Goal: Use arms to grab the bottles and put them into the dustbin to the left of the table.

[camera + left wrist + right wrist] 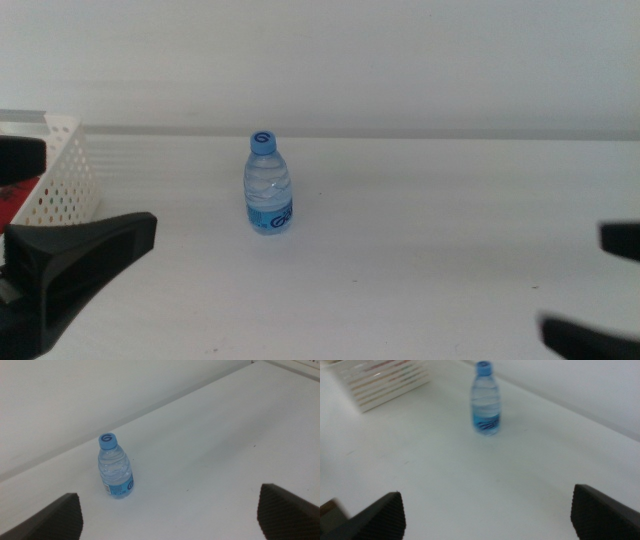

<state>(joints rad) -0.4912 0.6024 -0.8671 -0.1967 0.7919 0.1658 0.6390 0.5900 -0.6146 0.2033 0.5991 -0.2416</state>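
Observation:
One clear water bottle (pixel 268 185) with a blue cap stands upright on the white table (pixel 420 250), left of centre. The white perforated dustbin (pixel 65 175) sits at the far left edge. My left gripper (pixel 95 195) hangs high at the left, open, its jaws wide apart, with the bottle (pixel 115 467) ahead of it and well clear. The right gripper (pixel 575 285) is at the bottom right corner, also open and empty. In its wrist view (pixel 485 502) the bottle (pixel 486 402) and the dustbin (pixel 385 380) stand far off.
A red patch (pixel 10 205) shows at the dustbin's left side; what it is cannot be made out. A pale wall runs behind the table's far edge (pixel 400 133). Bare tabletop stretches between the bottle and the right gripper.

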